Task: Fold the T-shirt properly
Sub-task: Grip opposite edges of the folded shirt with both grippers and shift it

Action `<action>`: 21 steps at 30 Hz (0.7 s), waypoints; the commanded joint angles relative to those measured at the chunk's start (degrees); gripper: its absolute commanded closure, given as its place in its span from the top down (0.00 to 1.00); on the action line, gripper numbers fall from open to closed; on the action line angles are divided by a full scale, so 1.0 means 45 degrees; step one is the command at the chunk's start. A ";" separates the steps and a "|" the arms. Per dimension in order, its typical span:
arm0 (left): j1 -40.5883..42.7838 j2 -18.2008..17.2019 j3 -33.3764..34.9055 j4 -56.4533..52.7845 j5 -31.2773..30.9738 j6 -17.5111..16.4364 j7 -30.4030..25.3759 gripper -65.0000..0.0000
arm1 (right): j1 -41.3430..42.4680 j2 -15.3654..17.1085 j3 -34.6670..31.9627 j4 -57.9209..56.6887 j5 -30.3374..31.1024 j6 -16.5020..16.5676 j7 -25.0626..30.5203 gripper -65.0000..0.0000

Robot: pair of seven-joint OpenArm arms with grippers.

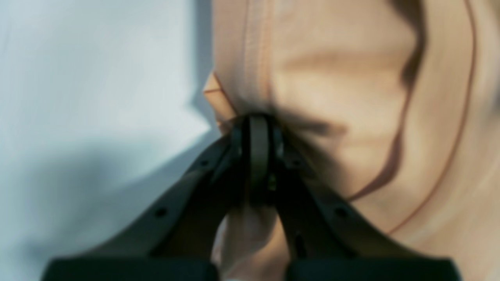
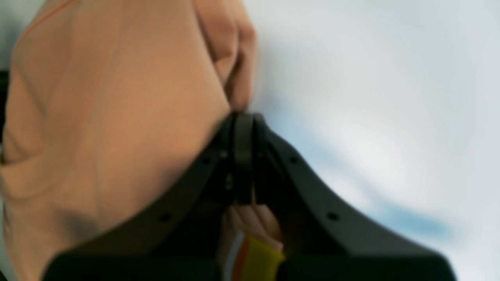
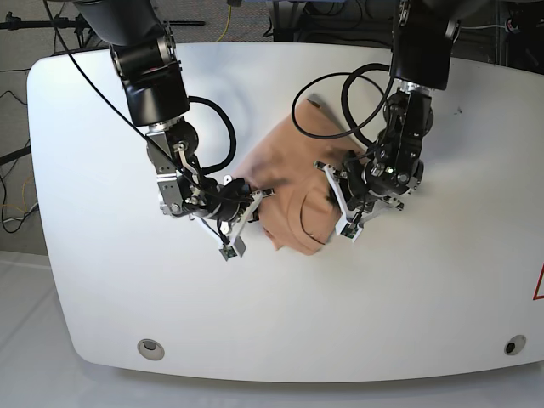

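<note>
- The T-shirt (image 3: pixel 285 183), a peach-pink cloth, is bunched up in the middle of the white table (image 3: pixel 102 280), strung between the two arms rather than lying spread out flat.
- From the base view its far corner reaches toward the back of the table, while the nearer part sags in loose folds between the grippers, with a curved seam showing near the front.
- The left gripper (image 1: pixel 256 128) has its jaws pressed tight together, pinching a fold of the shirt's hemmed edge; a tuft of the cloth pokes out behind the fingers toward the camera.
- In that wrist view the shirt (image 1: pixel 351 97) fills the right side of the picture, creased and seamed, with bare table (image 1: pixel 86 97) on the left.
- The right gripper (image 2: pixel 243 117) is likewise clamped tight on an edge of the shirt (image 2: pixel 117 117), which hangs off to the left of the picture in soft folds.
- Behind its fingers a bit of cloth is squeezed through, with a yellow and orange patch (image 2: pixel 256 259) on it; it is too blurred to say what that is.
- In the base view the right gripper (image 3: pixel 246 200) sits at the shirt's left edge, the left gripper (image 3: pixel 344 191) at its right edge, both low over the table.
- Black cables (image 3: pixel 357 93) loop from each arm.
</note>
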 commanded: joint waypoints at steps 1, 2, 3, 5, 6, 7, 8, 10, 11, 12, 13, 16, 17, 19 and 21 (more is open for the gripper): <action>-0.0307 0.0403 0.0159 -0.0767 0.0023 -0.0055 0.0400 0.00 | -0.0231 0.0103 0.0322 0.0375 -0.0310 -0.0123 -0.0382 0.01; -0.0483 0.0520 0.0159 -0.0982 0.0023 -0.0055 0.0400 0.00 | -0.0427 0.0123 0.0440 0.0512 -0.0310 -0.0123 -0.0382 0.01; -0.0659 0.0579 0.0179 -0.1197 0.0023 -0.0055 0.0400 0.00 | -0.0602 0.0221 0.0537 0.0629 -0.0310 -0.0123 -0.0382 0.01; -0.0913 0.0735 0.0179 -0.1490 0.0023 -0.0055 0.0322 0.00 | -0.0935 0.0435 0.0635 0.0844 -0.0310 -0.0123 -0.0382 0.01; -0.0991 0.0814 0.0179 -0.1568 0.0023 -0.0055 0.0264 0.00 | -0.1052 0.0494 0.0635 0.0922 -0.0310 -0.0123 -0.0382 0.01; -0.1108 0.0911 0.0199 -0.1685 0.0023 -0.0055 0.0166 0.00 | -0.1208 0.0514 0.0635 0.1020 -0.0290 -0.0123 -0.0382 0.01; -0.1187 0.0989 0.0199 -0.1822 0.0043 -0.0055 0.0049 0.00 | -0.1384 0.0533 0.0635 0.1137 -0.0290 -0.0123 -0.0382 0.01; -0.1304 0.1067 0.0199 -0.1998 0.0043 -0.0055 -0.0147 0.00 | -0.1696 0.0572 0.0654 0.1332 -0.0310 -0.0123 -0.0382 0.01; -0.1382 0.1087 0.0199 -0.2115 0.0043 -0.0055 -0.0244 0.00 | -0.1872 0.0709 0.0654 0.1469 -0.0310 -0.0123 -0.0382 0.01; -0.1441 0.1087 0.0199 -0.2193 0.0043 -0.0055 -0.0303 0.00 | -0.1990 0.0787 0.0654 0.1606 -0.0310 -0.0142 -0.0382 0.01; -0.1538 0.1087 0.0238 -0.2310 0.0043 -0.0055 -0.0362 0.00 | -0.2165 0.0865 0.0654 0.1762 -0.0310 -0.0142 -0.0382 0.01; -0.1753 0.1087 0.0765 -0.2545 0.0043 -0.0055 -0.0537 0.00 | -0.2576 0.1002 0.0694 0.2211 -0.0310 -0.0142 -0.0382 0.01; -0.1792 0.1048 0.0941 -0.2584 0.0043 -0.0055 -0.0596 0.00 | -0.2654 0.1022 0.0791 0.2329 -0.0310 -0.0142 -0.0382 0.01; -0.1870 0.1009 0.1293 -0.2584 0.0043 -0.0055 -0.0752 0.00 | -0.2947 0.1139 0.1260 0.2622 -0.0310 -0.0142 -0.0382 0.01; -0.1948 0.1009 0.1527 -0.2584 0.0043 -0.0055 -0.0870 0.00 | -0.3201 0.1197 0.1670 0.2876 -0.0310 -0.0142 -0.0382 0.01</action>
